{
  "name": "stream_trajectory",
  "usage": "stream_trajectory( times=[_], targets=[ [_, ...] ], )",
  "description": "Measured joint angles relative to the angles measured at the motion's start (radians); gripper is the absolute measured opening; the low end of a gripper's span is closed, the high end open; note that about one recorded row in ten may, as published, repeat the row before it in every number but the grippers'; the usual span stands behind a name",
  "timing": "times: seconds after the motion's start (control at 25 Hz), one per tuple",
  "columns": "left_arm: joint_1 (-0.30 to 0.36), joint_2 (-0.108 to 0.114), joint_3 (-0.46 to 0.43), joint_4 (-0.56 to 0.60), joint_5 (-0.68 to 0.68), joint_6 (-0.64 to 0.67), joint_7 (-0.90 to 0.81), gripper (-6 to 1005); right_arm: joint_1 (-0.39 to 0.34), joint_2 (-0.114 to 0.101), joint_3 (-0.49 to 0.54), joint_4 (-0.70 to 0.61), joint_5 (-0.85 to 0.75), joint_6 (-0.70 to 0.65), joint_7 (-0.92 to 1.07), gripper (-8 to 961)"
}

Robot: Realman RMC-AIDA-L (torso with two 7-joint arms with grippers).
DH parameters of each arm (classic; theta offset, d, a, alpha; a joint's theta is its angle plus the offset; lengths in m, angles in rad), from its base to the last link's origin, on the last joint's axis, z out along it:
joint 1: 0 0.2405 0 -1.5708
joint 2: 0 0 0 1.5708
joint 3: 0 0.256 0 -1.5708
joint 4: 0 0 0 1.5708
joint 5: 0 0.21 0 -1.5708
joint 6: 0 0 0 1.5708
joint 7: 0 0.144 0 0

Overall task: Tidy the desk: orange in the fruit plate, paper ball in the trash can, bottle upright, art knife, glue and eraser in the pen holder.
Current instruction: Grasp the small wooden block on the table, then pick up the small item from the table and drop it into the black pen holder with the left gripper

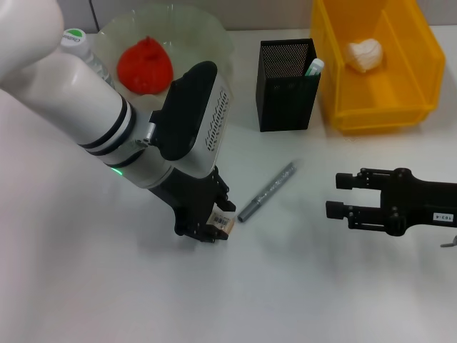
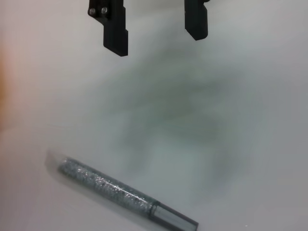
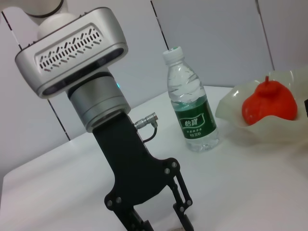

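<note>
Far left, at the back: clear plastic bottle [image 1: 73,39], upright, with a white cap and a green label, ribbed about the shoulder as shown in the right wrist view [image 3: 192,106].

Just beside it: fruit plate [image 1: 207,36], translucent and pale, with a wavy rim. Holds the orange [image 1: 145,66], which shows vivid red-orange, rounded with a small peak on top, matte.

Forward of the plate, low over the white table [image 1: 86,286]: left gripper [image 1: 211,230], black, on a silver ribbed wrist housing. Fingers [image 2: 115,41] stand apart, square-tipped, with bare table between them in the left wrist view. At the fingertips in the head view: eraser [image 1: 224,222], small, tan, blocky, with a printed sleeve. Cannot tell whether touched.

Near the gripper's right, lying flat and slantwise: silver stick [image 1: 268,191], slim and cylindrical, glitter-flecked along the body, with a clear smooth end [image 2: 120,192].

Behind it: pen holder [image 1: 288,93], a square black mesh, upright. Holds a white-and-green item [image 1: 314,66] leaning in the right corner.

Touching or just beside the holder's right: trash can [image 1: 400,93], a yellow plastic bin, smooth-walled. Holds the paper ball [image 1: 365,55], white and crumpled.

Right foreground, well apart from the stick: right gripper [image 1: 335,196], black, level over the table, fingers spread, holding nothing.
</note>
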Motion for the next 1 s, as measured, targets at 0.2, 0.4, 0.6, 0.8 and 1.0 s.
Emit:
stream_trajectory(
  times=[0.2,0.4,0.6,0.8,1.0],
  targets=[
    [-0.006,-0.001,0.019,-0.003,0.000,-0.005,-0.004,458,0.000,0.001,0.000,0.001,0.000,-0.001,0.000,670],
    [-0.014,-0.002,0.021,-0.012,0.000,-0.012,0.000,443,0.000,0.003,0.001,0.001,0.000,-0.001,0.000,669],
    [-0.025,-0.002,0.036,-0.032,0.000,-0.030,0.000,406,0.000,0.009,0.001,-0.003,0.000,-0.001,-0.001,669],
    [-0.038,-0.002,0.047,-0.046,-0.001,-0.035,-0.002,293,0.000,0.008,0.001,-0.004,0.000,-0.001,-0.001,668],
    [-0.042,-0.002,0.047,-0.047,0.000,-0.035,-0.005,271,0.000,0.008,0.001,-0.003,0.000,-0.001,0.000,668]
  ],
)
